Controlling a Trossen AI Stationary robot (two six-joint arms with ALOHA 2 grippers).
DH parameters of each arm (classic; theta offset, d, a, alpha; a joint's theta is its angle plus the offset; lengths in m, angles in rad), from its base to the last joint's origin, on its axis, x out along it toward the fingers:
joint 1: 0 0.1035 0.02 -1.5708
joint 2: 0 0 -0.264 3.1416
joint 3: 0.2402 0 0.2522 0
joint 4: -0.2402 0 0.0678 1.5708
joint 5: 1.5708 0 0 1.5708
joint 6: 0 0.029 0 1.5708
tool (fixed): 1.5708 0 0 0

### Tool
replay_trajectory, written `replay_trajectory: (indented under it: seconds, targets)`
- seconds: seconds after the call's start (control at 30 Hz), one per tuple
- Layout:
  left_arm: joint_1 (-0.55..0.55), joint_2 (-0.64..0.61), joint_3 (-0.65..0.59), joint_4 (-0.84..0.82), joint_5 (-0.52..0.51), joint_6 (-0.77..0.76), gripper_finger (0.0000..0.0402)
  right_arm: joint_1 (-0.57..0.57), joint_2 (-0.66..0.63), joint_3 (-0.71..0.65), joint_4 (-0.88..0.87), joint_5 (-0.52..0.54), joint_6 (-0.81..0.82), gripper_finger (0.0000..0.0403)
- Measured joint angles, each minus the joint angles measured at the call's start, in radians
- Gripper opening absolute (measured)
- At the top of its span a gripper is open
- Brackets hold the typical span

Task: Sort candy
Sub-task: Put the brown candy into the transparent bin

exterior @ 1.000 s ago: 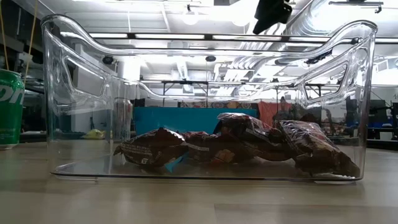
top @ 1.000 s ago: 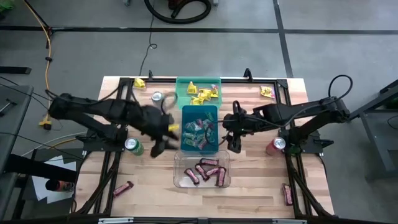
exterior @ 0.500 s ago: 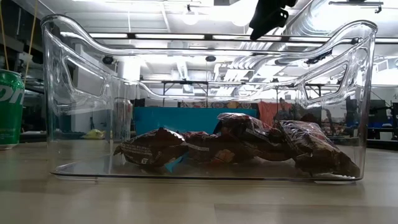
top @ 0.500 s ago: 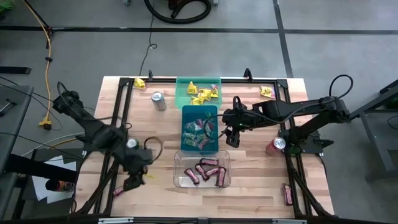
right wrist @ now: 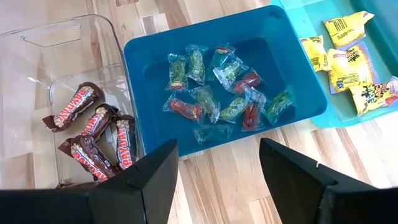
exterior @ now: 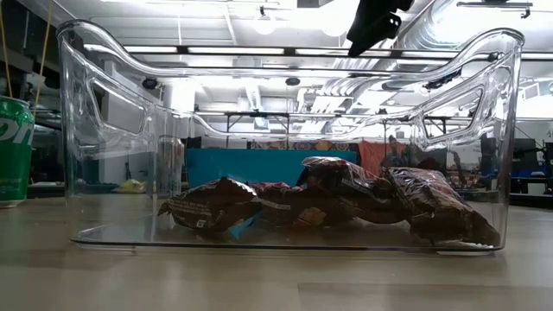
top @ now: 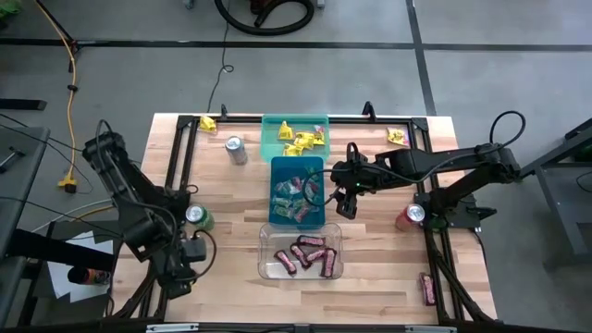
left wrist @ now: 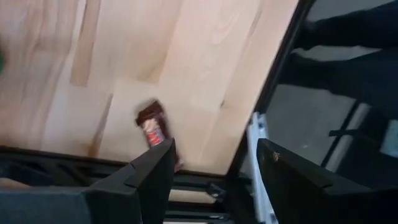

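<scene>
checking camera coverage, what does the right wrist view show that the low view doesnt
Only the right wrist view shows the green and red sweets in the blue bin, the yellow packets in the green bin, and the open right gripper empty above the table. Only the low view shows a green can and the room's ceiling lights. Both show the clear bin holding brown bars.

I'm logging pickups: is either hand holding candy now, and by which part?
Nothing is held. The left hand is open over a bar; the right hand is open beside the blue bin.
</scene>
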Motion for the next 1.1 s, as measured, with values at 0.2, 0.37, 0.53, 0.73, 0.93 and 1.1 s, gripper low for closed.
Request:
replay_trajectory:
  seconds: [0.2,0.37,0.53,0.73,0.93,1.1]
  targets:
    - [-0.041,0.009,-0.038,0.008,-0.006,-0.026,0.0211,0.0,0.0,0.0,-0.009,-0.001,0.009,0.022]
    - [-0.099,0.045,-0.095,0.074,0.0,-0.068,0.0211,0.0,0.0,0.0,-0.01,-0.001,0.009,0.022]
    - [-0.126,0.133,-0.139,0.085,-0.022,-0.166,0.0211,0.0,0.0,0.0,-0.01,-0.001,0.011,0.022]
    - [-0.125,0.202,-0.226,0.209,0.043,-0.26,0.0211,0.0,0.0,0.0,-0.01,0.0,0.009,0.022]
    - [-0.125,0.169,-0.345,0.305,0.075,-0.378,0.0211,-0.002,0.0,0.0,-0.01,0.011,0.008,0.022]
    - [-0.125,0.149,-0.406,0.432,0.075,-0.378,0.0211,-0.002,0.0,0.0,-0.01,0.012,0.008,0.022]
